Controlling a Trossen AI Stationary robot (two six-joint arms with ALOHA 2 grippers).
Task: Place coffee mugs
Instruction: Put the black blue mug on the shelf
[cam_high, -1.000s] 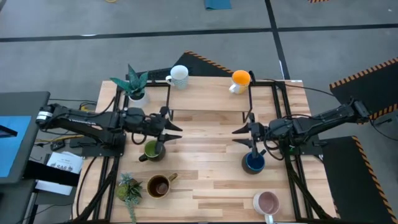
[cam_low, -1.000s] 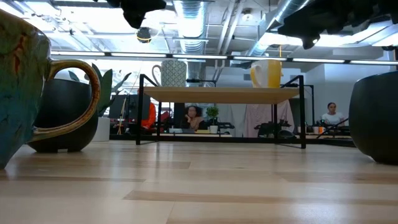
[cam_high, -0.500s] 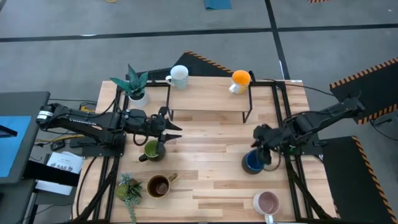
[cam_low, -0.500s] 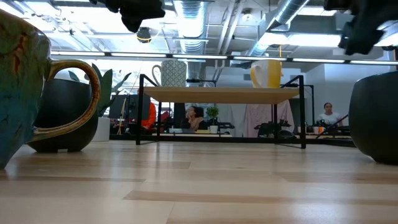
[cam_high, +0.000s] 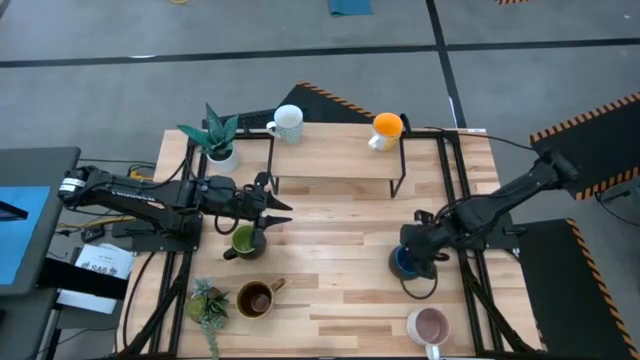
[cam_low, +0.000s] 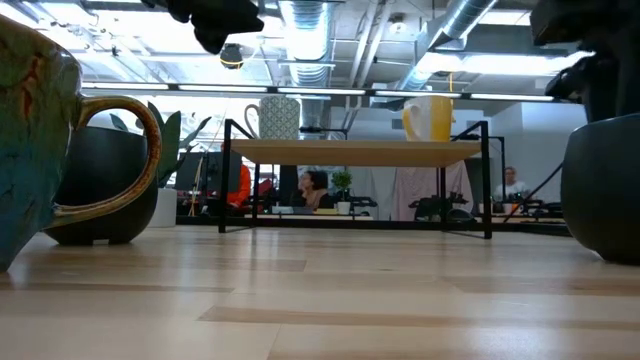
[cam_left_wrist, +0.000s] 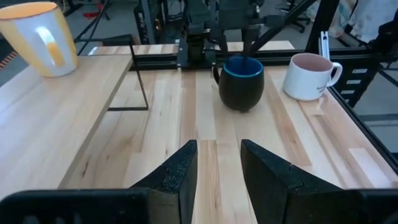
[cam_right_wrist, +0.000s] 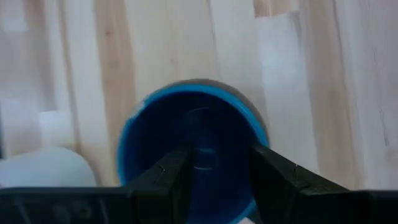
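Your right gripper (cam_high: 413, 252) hangs directly over the dark blue mug (cam_high: 406, 262), which stands upright near the table's (cam_high: 340, 300) right edge, mouth open to the ceiling. In the right wrist view the two fingers (cam_right_wrist: 169, 180) sit parted, one over the mug's blue rim (cam_right_wrist: 193, 146) and the other over its hollow interior; whether either touches the ceramic cannot be told. Seen from the left wrist, the mug's handle (cam_left_wrist: 217, 73) points away from the pink mug (cam_left_wrist: 310, 76) beside it.

Your left gripper (cam_high: 270, 208) waits above the table's left half, just beside the olive green mug (cam_high: 243, 240), its fingers (cam_left_wrist: 180, 177) apart with bare wood between them. That mug stands upright with its handle toward the table's front-left.

The brown mug (cam_high: 256, 298) stands upright near the front-left, handle angled toward the table's middle, next to a small plant (cam_high: 208, 303). The pink mug (cam_high: 429, 325) stands at the front-right corner. On the raised shelf (cam_high: 335, 160) at the back stand the white mug (cam_high: 288, 122) and the orange mug (cam_high: 386, 128), both upright, with a second potted plant (cam_high: 215, 135) off to the shelf's left.
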